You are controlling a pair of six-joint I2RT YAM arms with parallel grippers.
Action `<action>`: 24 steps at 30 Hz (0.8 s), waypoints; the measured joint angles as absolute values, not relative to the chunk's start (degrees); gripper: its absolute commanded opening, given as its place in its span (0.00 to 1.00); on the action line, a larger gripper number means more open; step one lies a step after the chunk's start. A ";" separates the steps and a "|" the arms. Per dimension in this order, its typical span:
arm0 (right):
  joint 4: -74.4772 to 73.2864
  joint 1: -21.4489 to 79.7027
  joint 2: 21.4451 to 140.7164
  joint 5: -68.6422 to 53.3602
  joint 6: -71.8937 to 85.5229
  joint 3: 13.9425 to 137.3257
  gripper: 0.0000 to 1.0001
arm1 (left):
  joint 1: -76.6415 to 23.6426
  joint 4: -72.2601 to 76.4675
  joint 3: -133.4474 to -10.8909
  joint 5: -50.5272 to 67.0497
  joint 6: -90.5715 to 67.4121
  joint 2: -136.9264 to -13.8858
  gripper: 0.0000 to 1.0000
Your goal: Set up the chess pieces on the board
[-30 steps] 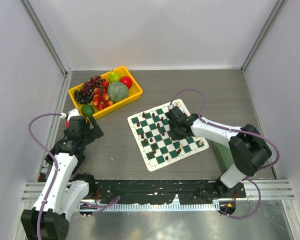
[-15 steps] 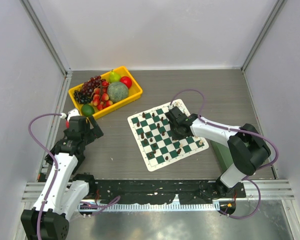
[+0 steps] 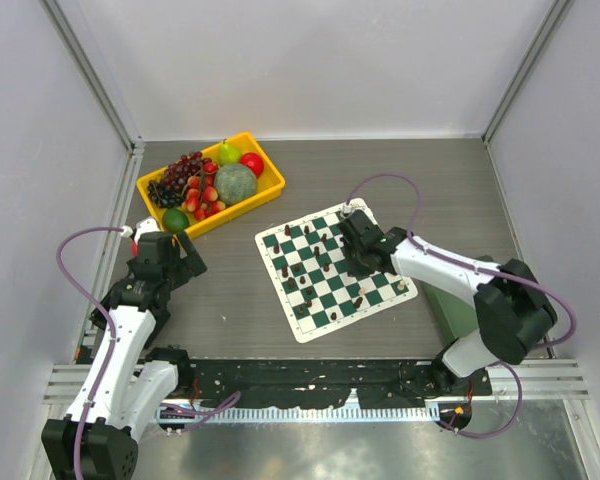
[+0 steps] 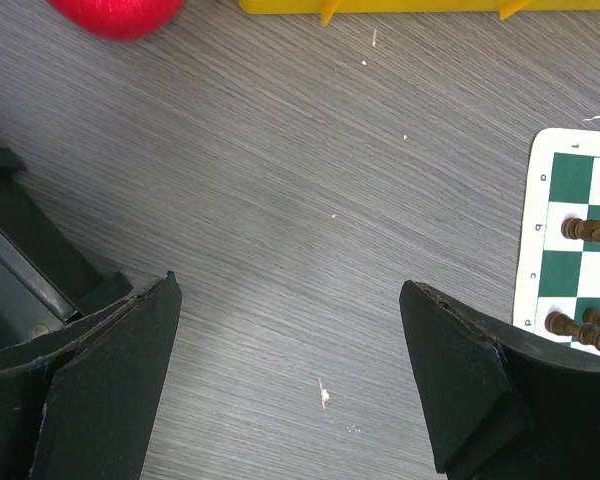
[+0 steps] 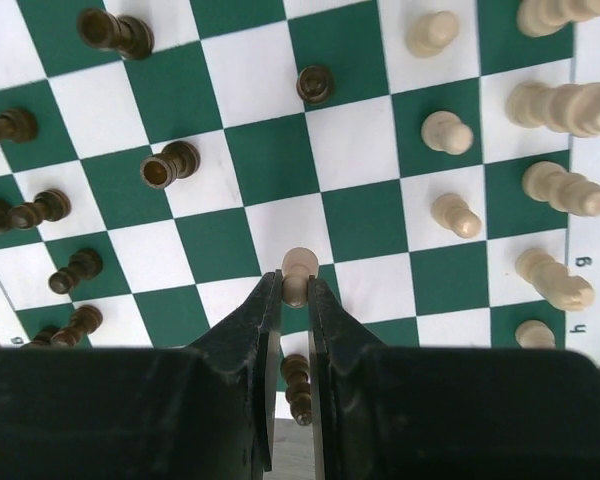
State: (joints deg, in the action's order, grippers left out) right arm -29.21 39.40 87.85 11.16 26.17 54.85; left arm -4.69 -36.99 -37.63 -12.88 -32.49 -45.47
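Observation:
The green and white checkered board point(image 3: 332, 271) lies tilted at mid table and fills the right wrist view point(image 5: 270, 170). Dark pieces point(image 5: 168, 164) stand on its left side in that view, cream pieces point(image 5: 450, 132) on its right. My right gripper point(image 5: 295, 282) is shut on a cream pawn point(image 5: 298, 265) held over the board's middle; a dark piece point(image 5: 298, 385) shows under the jaws. In the top view the right gripper point(image 3: 354, 262) is over the board. My left gripper point(image 4: 290, 290) is open and empty over bare table left of the board's edge point(image 4: 570, 230); in the top view it point(image 3: 185, 250) sits far left.
A yellow tray point(image 3: 270, 190) of toy fruit stands at the back left; its edge point(image 4: 420, 6) and a red fruit point(image 4: 115, 14) show in the left wrist view. A green box point(image 3: 450, 305) lies right of the board under the right arm. Grey walls enclose the table.
The right arm has shifted slightly right and back over the board, with its elbow moved right. The left arm has not moved.

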 measured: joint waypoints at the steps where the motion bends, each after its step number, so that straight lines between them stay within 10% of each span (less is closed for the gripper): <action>1: -29.23 39.09 86.41 11.25 26.30 54.54 0.14 | -4.69 -37.01 -37.63 -12.86 -32.49 -45.47 0.99; 24: -29.02 26.98 75.68 9.37 27.11 42.46 0.14 | -4.69 -36.88 -37.63 -12.27 -32.60 -45.47 0.99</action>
